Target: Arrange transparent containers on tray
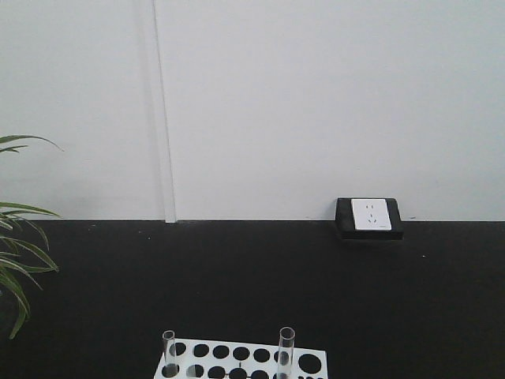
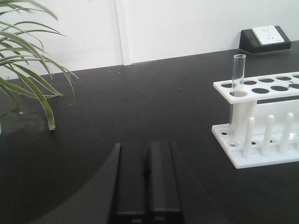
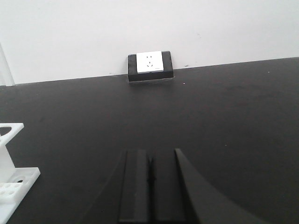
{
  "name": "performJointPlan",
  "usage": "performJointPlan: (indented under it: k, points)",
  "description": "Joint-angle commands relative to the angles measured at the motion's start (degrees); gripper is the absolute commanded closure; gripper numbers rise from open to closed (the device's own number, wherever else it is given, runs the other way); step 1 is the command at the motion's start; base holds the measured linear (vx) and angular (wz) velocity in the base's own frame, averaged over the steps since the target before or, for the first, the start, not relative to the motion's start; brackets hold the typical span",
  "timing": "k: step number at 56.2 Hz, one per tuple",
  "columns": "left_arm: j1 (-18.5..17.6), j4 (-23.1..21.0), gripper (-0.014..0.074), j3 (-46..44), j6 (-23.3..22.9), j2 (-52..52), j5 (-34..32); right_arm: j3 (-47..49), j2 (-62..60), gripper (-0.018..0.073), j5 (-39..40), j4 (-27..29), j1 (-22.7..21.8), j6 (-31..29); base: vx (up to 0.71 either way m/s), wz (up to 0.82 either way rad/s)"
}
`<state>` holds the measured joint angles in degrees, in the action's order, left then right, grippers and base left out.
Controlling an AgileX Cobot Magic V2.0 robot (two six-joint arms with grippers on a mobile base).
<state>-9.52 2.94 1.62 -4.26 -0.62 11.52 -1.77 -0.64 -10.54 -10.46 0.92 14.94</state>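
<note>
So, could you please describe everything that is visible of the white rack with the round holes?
The white rack looks like matt plastic. It has a flat top plate with rows of round holes, a base plate with small holes and upright rounded pegs, and a square post joining the two. It stands level on the black table. Two clear tubes stand upright in its holes: the left tube at a corner and the right tube further along. Every other visible hole is empty.

A black tabletop meets a white wall. A white rack with round holes stands on it. A black-framed white socket sits at the back edge, toward the right. Green plant leaves hang over the left edge.
</note>
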Motion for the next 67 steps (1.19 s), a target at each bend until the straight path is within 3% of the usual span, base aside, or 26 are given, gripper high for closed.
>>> performJointPlan:
  k: [1, 51, 67]
  points:
    - [-0.17, -0.48, 0.0594, 2.04, -0.43, -1.29, -4.61, -0.47, -0.42, 0.0568, 4.73, -0.30, -0.33, -0.60, 0.00, 0.00]
    - [-0.17, -0.36, 0.0594, 2.04, -0.13, -1.29, -4.77, -0.47, -0.42, 0.0568, 4.73, -0.71, -0.33, -0.83, 0.00, 0.00]
    - [-0.17, -0.49, 0.0594, 1.77, -0.19, -1.29, -13.51, -0.47, -0.42, 0.0568, 8.86, -0.70, -0.33, -0.90, 0.00, 0.00]
